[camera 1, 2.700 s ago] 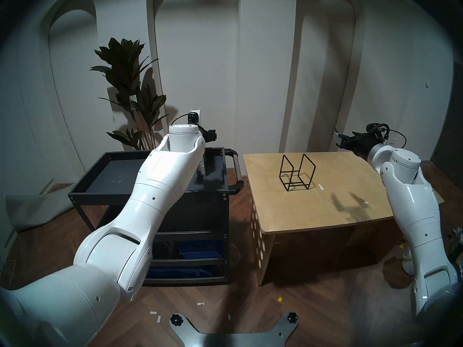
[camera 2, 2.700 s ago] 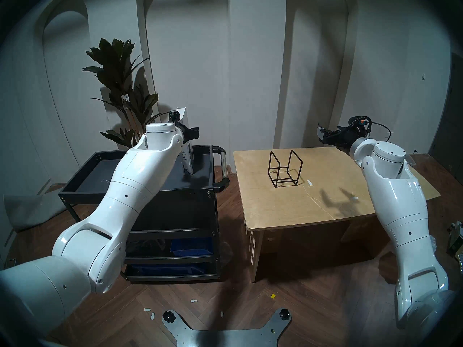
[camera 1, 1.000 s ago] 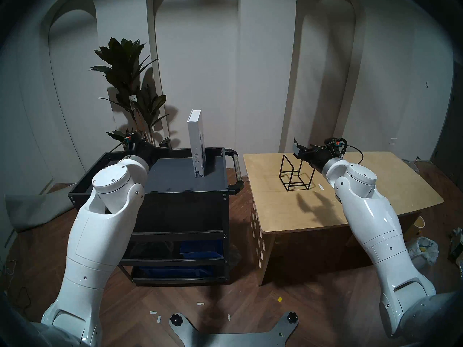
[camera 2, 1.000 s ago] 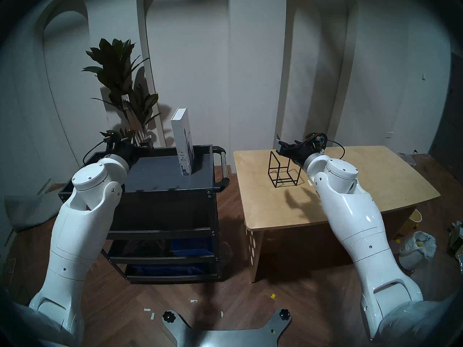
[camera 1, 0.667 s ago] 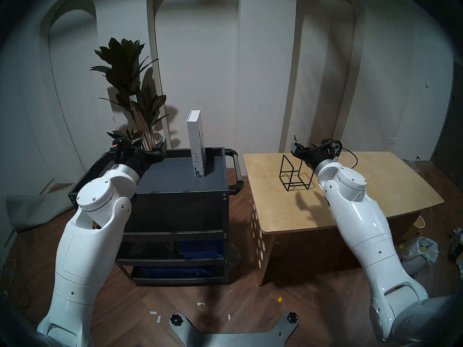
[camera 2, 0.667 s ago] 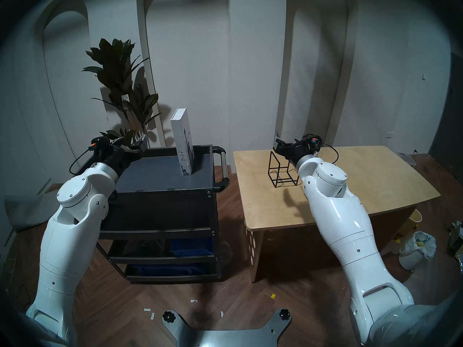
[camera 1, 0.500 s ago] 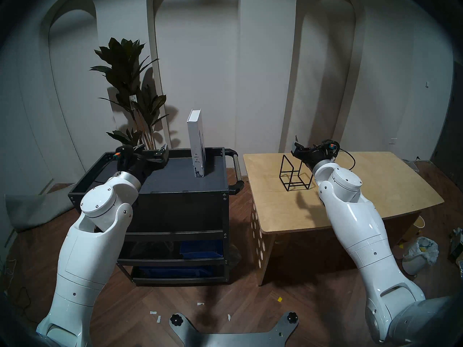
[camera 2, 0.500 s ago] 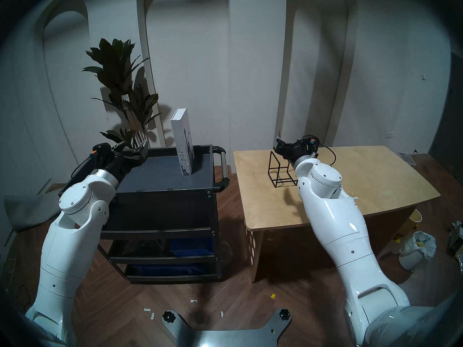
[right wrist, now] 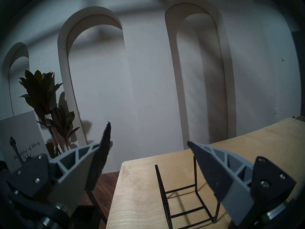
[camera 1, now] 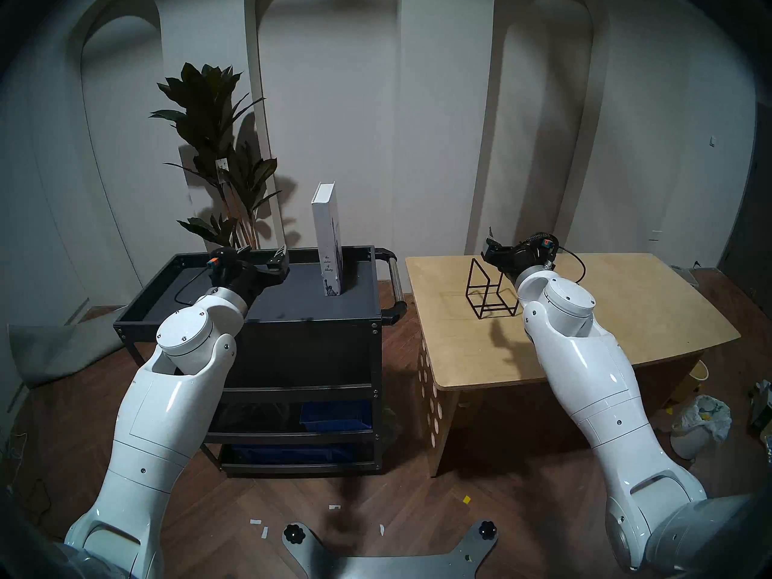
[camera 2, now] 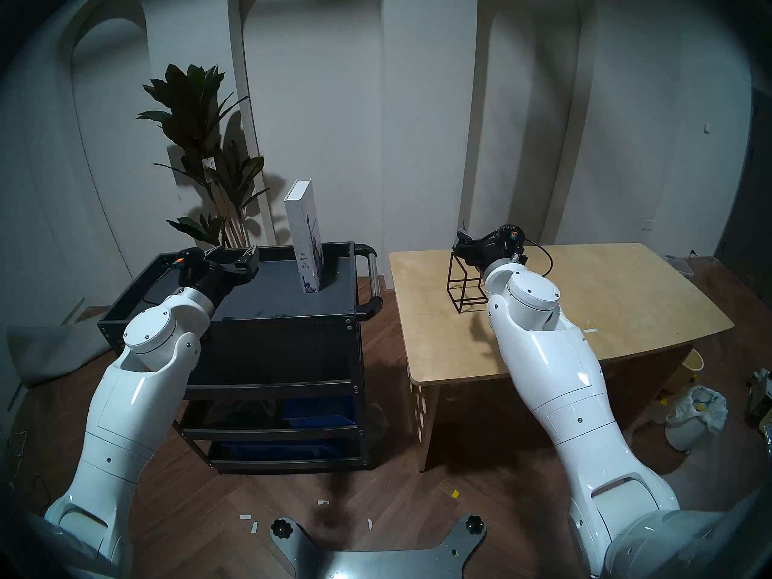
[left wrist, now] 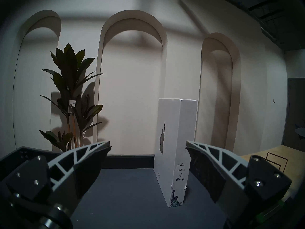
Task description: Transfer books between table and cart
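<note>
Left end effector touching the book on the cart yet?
Apart. In the left wrist view the left end effector has both fingers spread wide, with bare cart tray visible between them and the upright white book.

the cart [camera 1: 246,327] stands at the view's left, on a wood floor [camera 1: 401,503]. a white book [camera 1: 327,239] stands upright on the cart's top tray, near its right end, spine toward the camera. the left gripper [camera 1: 263,254] hangs above the tray, left of the book and apart from it, jaws spread and empty. a plant [camera 1: 213,148] stands behind the cart, against a wall [camera 1: 417,127] with arched recesses. the table [camera 1: 626,315] stands to the cart's right, with round holes in its side panel. a black wire rack [camera 1: 484,294] stands on the table. the right gripper [camera 1: 488,246] hovers over the rack, apart from it; its jaw gap is not discernible here.
</note>
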Action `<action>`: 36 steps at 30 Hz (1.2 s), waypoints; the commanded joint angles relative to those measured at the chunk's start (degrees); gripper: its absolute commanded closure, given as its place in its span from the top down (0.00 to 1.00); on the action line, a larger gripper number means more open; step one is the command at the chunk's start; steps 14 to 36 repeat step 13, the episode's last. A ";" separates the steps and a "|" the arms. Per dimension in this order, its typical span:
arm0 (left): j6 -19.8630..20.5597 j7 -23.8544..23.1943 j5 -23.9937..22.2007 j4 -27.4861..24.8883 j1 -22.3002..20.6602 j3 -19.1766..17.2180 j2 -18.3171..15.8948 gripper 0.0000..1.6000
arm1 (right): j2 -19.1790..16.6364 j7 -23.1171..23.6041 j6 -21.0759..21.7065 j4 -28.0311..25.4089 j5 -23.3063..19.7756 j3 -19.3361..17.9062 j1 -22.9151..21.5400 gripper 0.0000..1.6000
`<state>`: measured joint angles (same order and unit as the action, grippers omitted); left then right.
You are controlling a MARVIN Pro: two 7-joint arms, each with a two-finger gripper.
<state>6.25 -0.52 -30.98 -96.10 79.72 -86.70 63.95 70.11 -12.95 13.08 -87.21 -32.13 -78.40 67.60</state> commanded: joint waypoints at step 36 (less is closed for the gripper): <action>-1.86 -0.80 0.82 -0.47 -2.79 -0.82 0.46 1.00 | -0.30 -0.34 -0.26 -0.51 0.94 0.61 -1.75 1.00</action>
